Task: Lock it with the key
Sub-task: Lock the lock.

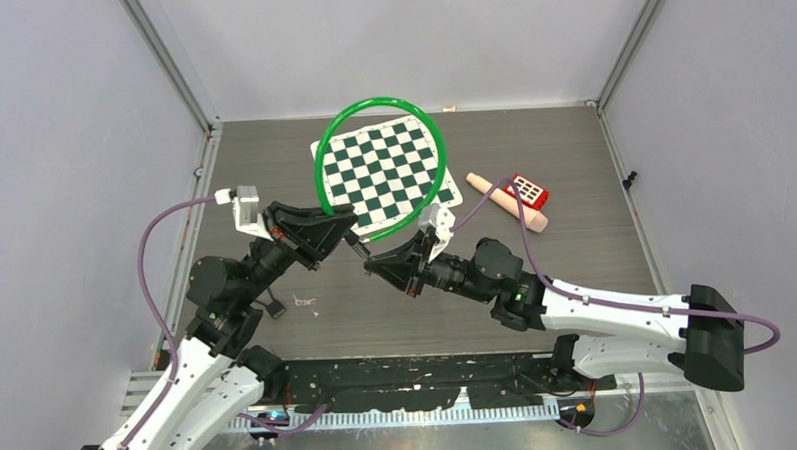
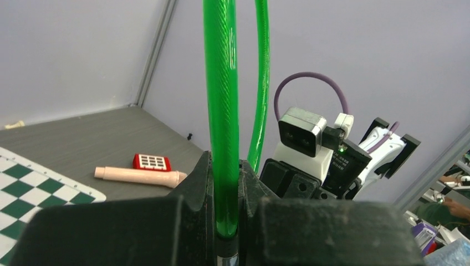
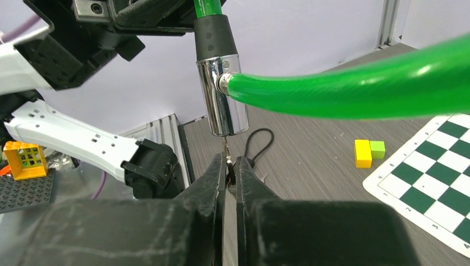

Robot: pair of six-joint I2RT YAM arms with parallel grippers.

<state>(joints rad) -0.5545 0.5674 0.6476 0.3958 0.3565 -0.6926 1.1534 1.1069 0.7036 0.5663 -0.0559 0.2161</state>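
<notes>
Left pincer (image 2: 224,166) is clamped on the green plastic-coated cable loop (image 2: 221,100) just above its chrome lock barrel (image 3: 221,100). It holds the lock lifted off the grey tabletop (image 1: 262,160) with the keyhole facing down. That steadies it for the right pincer (image 3: 230,166), pressed together on the small metal key (image 3: 226,148) seated in the barrel's underside and, I judge, ready for turning.

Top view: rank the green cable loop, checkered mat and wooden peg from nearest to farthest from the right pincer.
1. green cable loop, its lock end right at the right pincer tips.
2. checkered mat, just beyond, centre.
3. wooden peg, back right.
</notes>
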